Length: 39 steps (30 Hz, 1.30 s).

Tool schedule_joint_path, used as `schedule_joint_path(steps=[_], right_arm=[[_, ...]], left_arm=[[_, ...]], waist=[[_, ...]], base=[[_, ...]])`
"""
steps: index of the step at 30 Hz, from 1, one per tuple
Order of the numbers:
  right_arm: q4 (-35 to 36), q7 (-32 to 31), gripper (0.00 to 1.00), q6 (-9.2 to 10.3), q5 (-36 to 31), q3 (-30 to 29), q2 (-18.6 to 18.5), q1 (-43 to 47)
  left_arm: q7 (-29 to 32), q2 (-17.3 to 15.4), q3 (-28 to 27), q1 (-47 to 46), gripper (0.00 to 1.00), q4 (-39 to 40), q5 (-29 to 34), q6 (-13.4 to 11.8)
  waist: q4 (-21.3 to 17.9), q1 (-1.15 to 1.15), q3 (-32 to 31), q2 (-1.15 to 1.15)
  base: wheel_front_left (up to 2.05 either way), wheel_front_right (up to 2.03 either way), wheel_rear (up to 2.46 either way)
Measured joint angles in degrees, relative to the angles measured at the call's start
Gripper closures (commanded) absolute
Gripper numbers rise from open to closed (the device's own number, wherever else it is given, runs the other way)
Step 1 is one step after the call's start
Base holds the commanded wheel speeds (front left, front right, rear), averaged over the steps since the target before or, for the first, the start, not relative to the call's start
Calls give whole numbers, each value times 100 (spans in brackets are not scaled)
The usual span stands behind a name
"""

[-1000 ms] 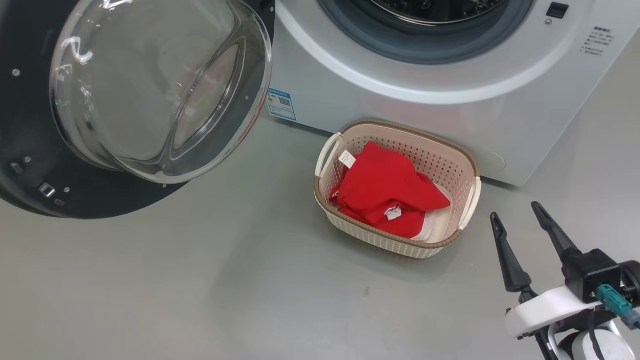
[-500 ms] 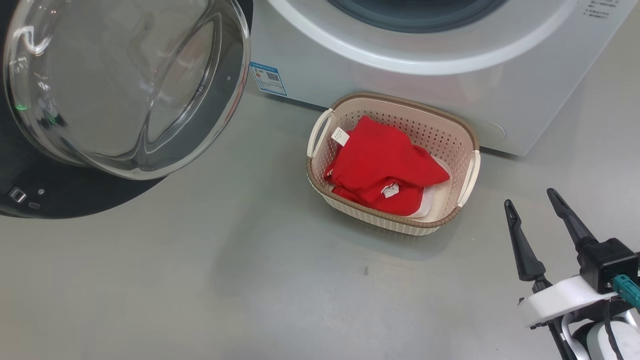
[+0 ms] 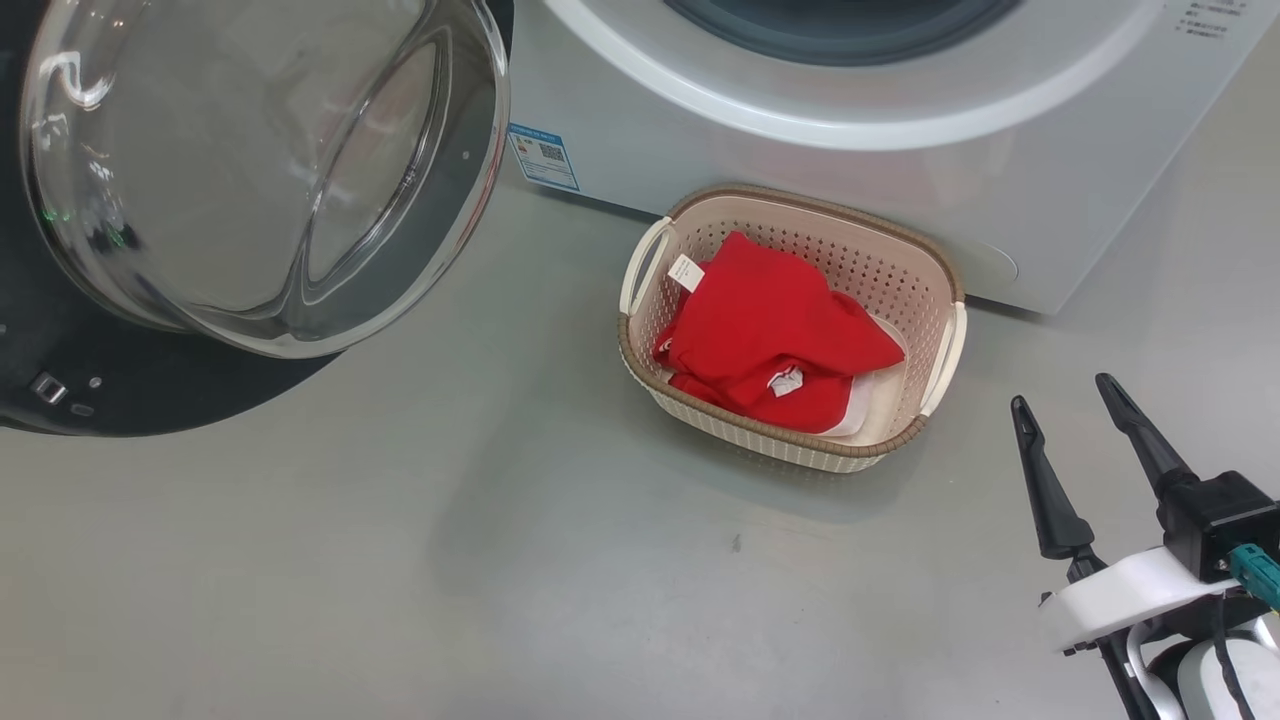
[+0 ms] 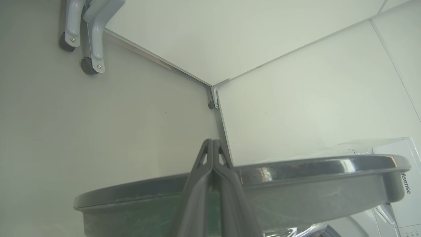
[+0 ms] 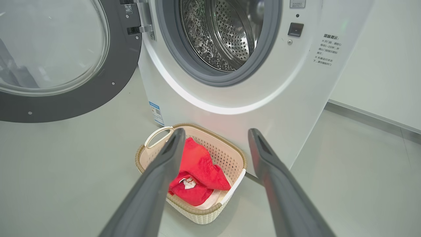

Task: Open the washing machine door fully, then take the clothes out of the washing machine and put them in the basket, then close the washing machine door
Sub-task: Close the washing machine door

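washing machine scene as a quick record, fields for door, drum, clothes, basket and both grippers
door: swung wide open, glass bowl facing out
drum: the part in view has no clothes in it
clothes: red, lying in the basket on some white cloth
basket: on the floor, in front of the machine
right gripper: jaws open, empty, right of the basket
left gripper: jaws shut, nothing between them, at the door's edge; contact unclear
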<state>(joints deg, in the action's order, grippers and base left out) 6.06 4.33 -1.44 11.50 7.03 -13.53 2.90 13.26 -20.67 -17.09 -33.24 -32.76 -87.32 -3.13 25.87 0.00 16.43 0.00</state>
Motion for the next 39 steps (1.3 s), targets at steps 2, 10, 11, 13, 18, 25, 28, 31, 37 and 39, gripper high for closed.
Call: schedule_joint_path(steps=[2, 10, 11, 13, 18, 25, 28, 31, 37, 39], right_arm=[[-5, -1, 0, 2, 3, -23, 1, 1], [-7, -1, 0, 2, 8, -15, 14, 1], [-7, 0, 0, 2, 8, -15, 18, 1], [-10, 0, 0, 2, 10, -14, 27, 1], [-29, 0, 0, 2, 53, -14, 46, 2], [-55, 2, 0, 9, 53, -7, 79, 5], [-63, 8, 0, 9, 59, -4, 86, 5], [-111, 54, 0, 9, 68, -4, 103, 5], [-145, 88, 0, 13, 120, 45, 183, 5], [-164, 111, 0, 15, 125, 59, 225, 7]], left_arm=[[131, -31, 53, 0, 100, -26, -2, 47], [671, -120, 90, 2, 100, -120, -177, 252], [745, -130, 91, 3, 100, -133, -197, 279], [845, -133, 81, 7, 100, -162, -330, 324], [1147, -131, 56, 26, 100, -203, -491, 468], [1639, -99, 77, 89, 100, -211, -760, 633], [1735, -99, 78, 99, 100, -209, -792, 655], [1912, -98, 98, 122, 100, -203, -847, 702], [2245, -103, 118, 294, 100, -93, -978, 805], [2338, -108, 125, 368, 100, -45, -1054, 828]], waist=[[12, 0, -20, 0], [54, 0, -70, 0], [59, 0, -75, 0], [68, 0, -88, 0], [92, 0, -124, 0], [139, 0, -190, 0], [148, 0, -206, 0], [159, 0, -249, 0], [156, 0, -349, 0], [144, 0, -377, 0]], base=[[0, 0, 0], [0, 0, 0], [0, 0, 0], [0, 0, 0], [0, 0, 0], [0, 0, 0], [0, 0, 0], [0, 0, 0], [0, 0, 0], [0, 0, 0]])
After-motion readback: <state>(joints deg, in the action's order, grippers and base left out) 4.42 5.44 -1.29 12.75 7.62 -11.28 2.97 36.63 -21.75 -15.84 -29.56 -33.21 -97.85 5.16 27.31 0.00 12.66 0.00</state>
